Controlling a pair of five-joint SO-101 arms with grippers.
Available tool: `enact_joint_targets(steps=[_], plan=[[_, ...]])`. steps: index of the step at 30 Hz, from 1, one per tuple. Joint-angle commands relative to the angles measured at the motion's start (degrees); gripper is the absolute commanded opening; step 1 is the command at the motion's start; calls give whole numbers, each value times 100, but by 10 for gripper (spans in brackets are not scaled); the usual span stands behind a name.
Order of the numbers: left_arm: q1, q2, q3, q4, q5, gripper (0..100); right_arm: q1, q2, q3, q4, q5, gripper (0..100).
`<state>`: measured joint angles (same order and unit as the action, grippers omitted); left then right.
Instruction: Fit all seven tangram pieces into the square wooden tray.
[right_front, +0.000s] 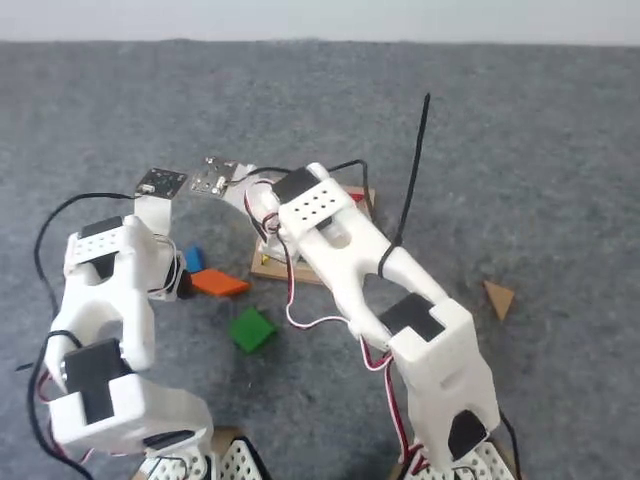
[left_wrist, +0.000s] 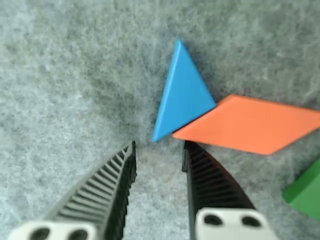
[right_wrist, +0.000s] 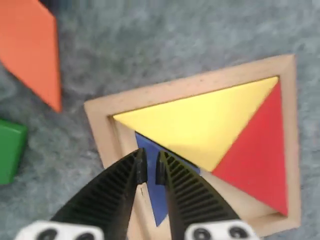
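Observation:
My left gripper (left_wrist: 159, 147) is open just short of a corner of the blue triangle (left_wrist: 184, 95), which lies on the carpet touching the orange parallelogram (left_wrist: 250, 124). A green square (left_wrist: 305, 190) lies beside them. My right gripper (right_wrist: 151, 157) is shut, its tips over a dark blue piece (right_wrist: 156, 207) inside the square wooden tray (right_wrist: 190, 85). A large yellow triangle (right_wrist: 200, 120) and a red triangle (right_wrist: 255, 155) lie flat in the tray. In the high view the right arm covers most of the tray (right_front: 270, 268).
A brown wooden triangle (right_front: 498, 297) lies alone on the grey carpet to the right of the right arm. The orange parallelogram (right_front: 219, 283) and green square (right_front: 251, 329) sit between the two arms. A black cable (right_front: 415, 160) stands up from the right arm.

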<state>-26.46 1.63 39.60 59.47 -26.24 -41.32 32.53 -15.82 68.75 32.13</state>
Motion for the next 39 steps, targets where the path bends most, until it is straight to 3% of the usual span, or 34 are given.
enact_joint_targets(steps=[1, 9, 18, 25, 33, 39], plan=[[-53, -281, -4, -132, -9, 148, 295, 180, -299, 84, 79, 46], [-53, -281, -4, -132, -9, 148, 963, 215, -589, 743, 53, 46], [-53, -281, -4, -132, -9, 148, 1420, 154, -633, 813, -229, 52], [-53, -281, -4, -132, -9, 148, 1270, -163, -747, 1200, -237, 259], [-62, -281, -4, -132, -9, 148, 664, -84, -738, 1095, -141, 266], [-141, -281, -4, -132, -9, 148, 690, 259, -747, 919, 264, 267]])
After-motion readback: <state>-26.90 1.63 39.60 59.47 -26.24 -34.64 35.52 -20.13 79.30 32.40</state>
